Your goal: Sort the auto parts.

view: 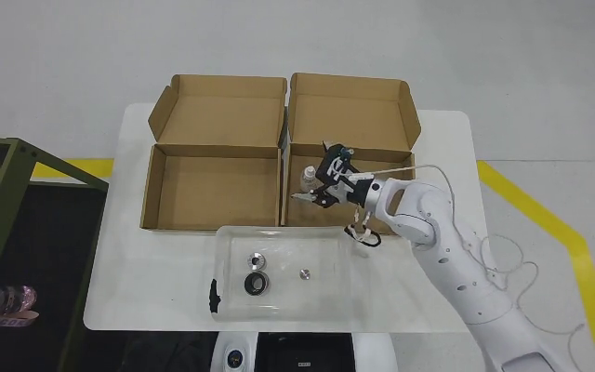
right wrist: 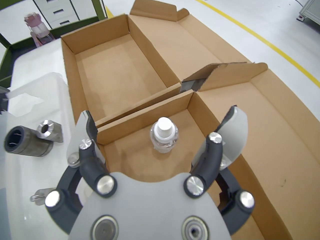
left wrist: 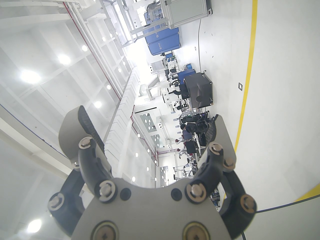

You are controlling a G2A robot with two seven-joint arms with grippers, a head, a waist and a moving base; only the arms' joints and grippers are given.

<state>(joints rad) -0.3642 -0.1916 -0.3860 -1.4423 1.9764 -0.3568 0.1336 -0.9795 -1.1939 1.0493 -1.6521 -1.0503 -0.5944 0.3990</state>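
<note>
A small clear bottle with a white cap (right wrist: 163, 138) stands upright in the right cardboard box (right wrist: 252, 128); in the top view the bottle (view: 308, 174) is by that box's (view: 372, 177) left wall. My right gripper (right wrist: 160, 119) hovers open just above it, fingers either side and not touching; from above, the right gripper (view: 314, 184) is over the same spot. A clear plastic bin (view: 325, 288) holds a black-lined bearing (right wrist: 26, 142), a metal block (right wrist: 48, 129) and a small bolt (right wrist: 40, 197). My left gripper (left wrist: 150, 121) is open, empty, pointing up into the hall.
The left cardboard box (view: 214, 191) lies open with a bare floor, flaps folded back. A green cart (view: 19, 177) stands off the table's left side with a pink bottle (right wrist: 37, 29) on it. White tabletop (view: 121, 270) lies around the bin.
</note>
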